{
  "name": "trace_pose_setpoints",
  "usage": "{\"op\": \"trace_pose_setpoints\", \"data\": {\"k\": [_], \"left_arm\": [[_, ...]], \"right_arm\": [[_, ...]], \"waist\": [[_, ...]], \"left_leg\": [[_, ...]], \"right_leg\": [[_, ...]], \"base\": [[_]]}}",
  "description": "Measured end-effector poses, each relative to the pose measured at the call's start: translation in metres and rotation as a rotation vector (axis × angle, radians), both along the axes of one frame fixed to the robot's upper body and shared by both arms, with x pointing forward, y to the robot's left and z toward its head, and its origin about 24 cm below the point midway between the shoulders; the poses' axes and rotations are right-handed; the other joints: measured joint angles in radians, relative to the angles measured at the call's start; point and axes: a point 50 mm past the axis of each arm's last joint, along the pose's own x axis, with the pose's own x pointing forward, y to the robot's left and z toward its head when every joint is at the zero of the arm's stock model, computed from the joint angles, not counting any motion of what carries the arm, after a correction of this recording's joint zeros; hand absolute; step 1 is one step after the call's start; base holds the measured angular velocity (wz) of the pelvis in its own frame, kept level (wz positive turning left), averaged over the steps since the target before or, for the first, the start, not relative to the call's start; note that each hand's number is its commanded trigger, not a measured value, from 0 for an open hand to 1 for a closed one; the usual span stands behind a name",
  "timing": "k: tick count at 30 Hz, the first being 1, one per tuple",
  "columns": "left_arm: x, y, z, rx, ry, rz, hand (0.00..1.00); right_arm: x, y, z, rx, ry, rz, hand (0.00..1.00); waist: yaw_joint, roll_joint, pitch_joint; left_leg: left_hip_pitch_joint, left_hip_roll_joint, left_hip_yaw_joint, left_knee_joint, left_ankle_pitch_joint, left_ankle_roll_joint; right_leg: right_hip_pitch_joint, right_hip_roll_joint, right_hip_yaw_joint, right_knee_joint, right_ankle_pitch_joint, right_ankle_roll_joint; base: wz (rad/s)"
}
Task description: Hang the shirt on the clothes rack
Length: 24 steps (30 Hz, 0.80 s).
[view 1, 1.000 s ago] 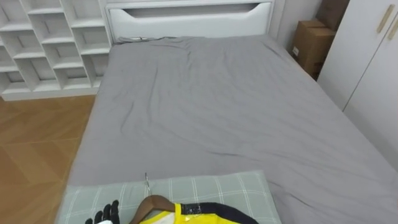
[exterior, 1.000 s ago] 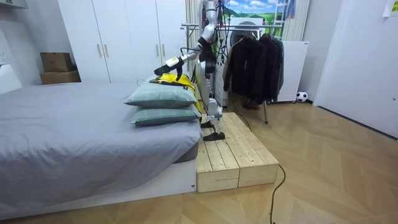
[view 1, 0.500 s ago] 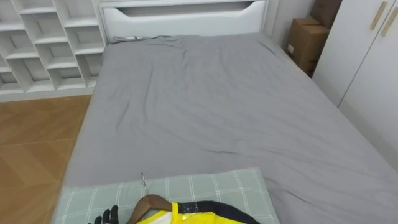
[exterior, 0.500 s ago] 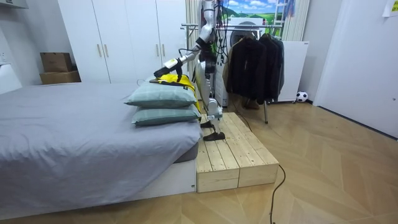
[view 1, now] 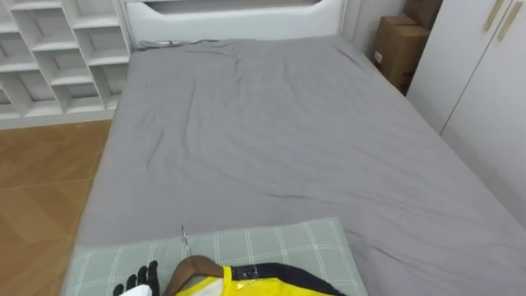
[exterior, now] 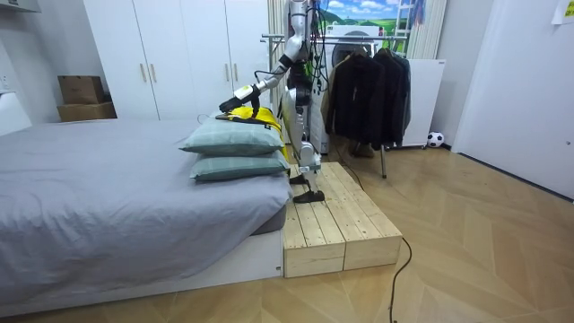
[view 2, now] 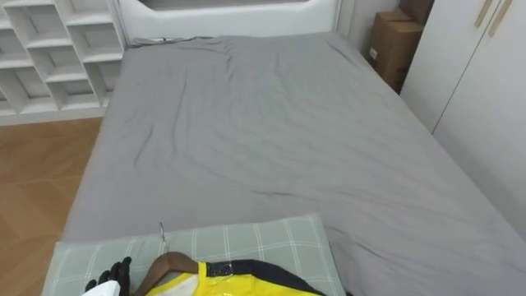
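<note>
A yellow garment [view 1: 246, 286] with dark trim hangs on a brown wooden hanger [view 1: 194, 266]. Both lie on a green checked pillow [view 1: 279, 245] at the near end of the grey bed [view 1: 271, 131]. The hanger's metal hook [view 1: 184, 239] points up the bed. My left hand [view 1: 140, 279] lies on the pillow just left of the hanger, fingers straight, holding nothing. In the room view I stand on a wooden platform [exterior: 339, 220] at the bed's end. My left arm reaches out over the stacked pillows [exterior: 235, 137] and the garment [exterior: 251, 114].
A clothes rack [exterior: 363, 81] with dark jackets stands behind me. White shelving [view 1: 49, 49] and wood floor [view 1: 41, 197] lie left of the bed. White wardrobes [view 1: 485, 90] and a cardboard box [view 1: 399, 45] are on its right. A ball [exterior: 435, 139] lies on the floor.
The eye view has shifted a little, so the camera moved. My left hand stays beside the hanger, slightly higher in the picture. The garment and hanger lie as before.
</note>
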Motion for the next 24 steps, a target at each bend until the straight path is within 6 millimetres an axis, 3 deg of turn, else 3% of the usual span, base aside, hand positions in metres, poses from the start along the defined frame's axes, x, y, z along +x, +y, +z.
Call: {"op": "trace_pose_setpoints", "data": {"k": [5,13,24], "left_arm": [[0.005,0.0,-0.001,-0.006,0.006,0.014,0.0],[0.032,-0.003,0.004,-0.017,-0.004,0.015,0.0],[0.043,-0.002,0.008,-0.017,-0.003,0.01,0.0]], "right_arm": [[0.0,0.0,0.0,-0.005,0.005,0.007,0.0],[0.021,0.001,0.001,-0.01,-0.004,0.061,0.0],[0.031,0.003,0.002,-0.004,0.008,0.094,0.0]], "waist": [[-0.002,0.0,-0.0015],[0.002,0.006,0.005],[0.008,-0.001,0.011]], "left_leg": [[-0.027,0.0,0.001,0.009,0.0,0.0],[-0.068,0.002,0.008,0.027,0.001,0.0],[-0.106,0.005,0.008,0.024,0.014,-0.002]], "right_leg": [[-0.023,0.0,0.0,0.003,0.001,-0.001],[-0.076,-0.001,0.002,0.025,0.001,-0.002],[-0.114,-0.001,-0.001,0.033,0.003,-0.005]], "base": [[0.0],[-0.02],[0.0]]}}
